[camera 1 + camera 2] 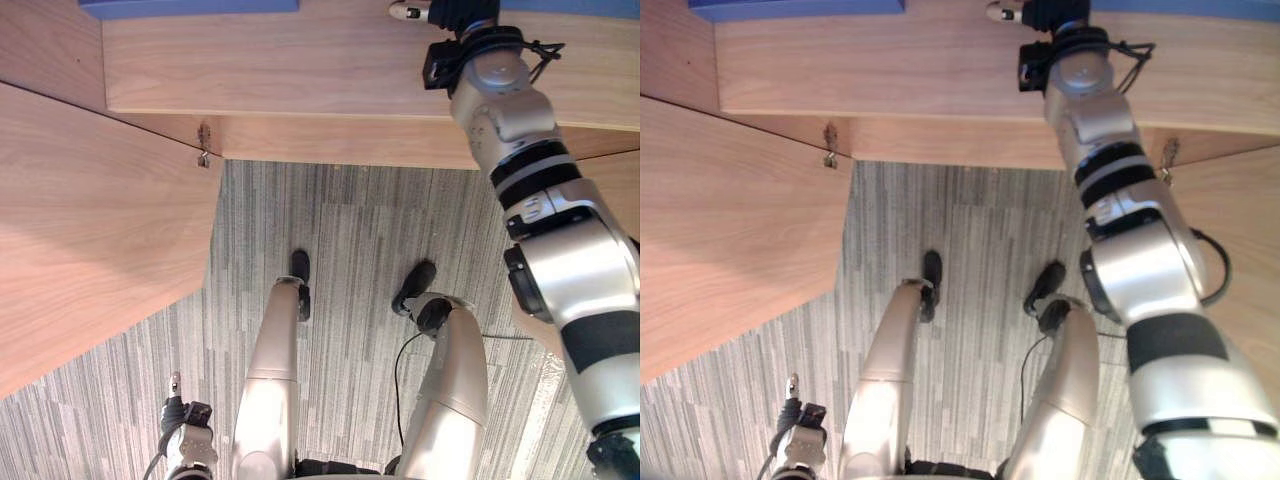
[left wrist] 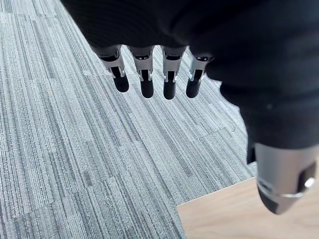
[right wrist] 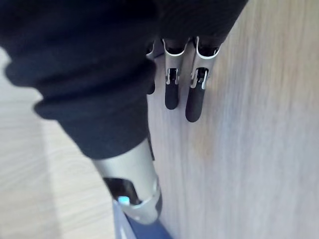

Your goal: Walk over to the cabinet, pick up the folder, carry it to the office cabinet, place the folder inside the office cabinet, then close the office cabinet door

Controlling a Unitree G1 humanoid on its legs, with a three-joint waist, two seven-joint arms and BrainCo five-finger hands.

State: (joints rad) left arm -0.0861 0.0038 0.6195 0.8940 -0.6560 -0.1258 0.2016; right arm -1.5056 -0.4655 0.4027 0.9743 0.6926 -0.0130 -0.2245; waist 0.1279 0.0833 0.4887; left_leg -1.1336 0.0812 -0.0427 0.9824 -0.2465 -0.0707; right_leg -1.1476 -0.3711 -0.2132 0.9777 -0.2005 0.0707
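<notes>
A blue folder (image 1: 190, 6) lies flat on the wooden shelf (image 1: 300, 70) of the cabinet, showing at the far edge of the eye views. A second blue strip (image 1: 575, 6) shows further right; I cannot tell whether it is the same folder. My right hand (image 1: 440, 12) reaches over the shelf between them, and its fingers (image 3: 194, 99) are straight above the wood with nothing held. A blue corner (image 3: 144, 231) shows beside its thumb (image 3: 132, 189). My left hand (image 1: 180, 425) hangs low at my side, its fingers (image 2: 147, 82) straight over the carpet.
The cabinet's left door (image 1: 90, 250) stands open at my left, hinged (image 1: 204, 145) at the shelf's front. A right door (image 1: 1240, 230) with its hinge (image 1: 1167, 155) stands open on the other side. Grey striped carpet (image 1: 350, 230) lies between them.
</notes>
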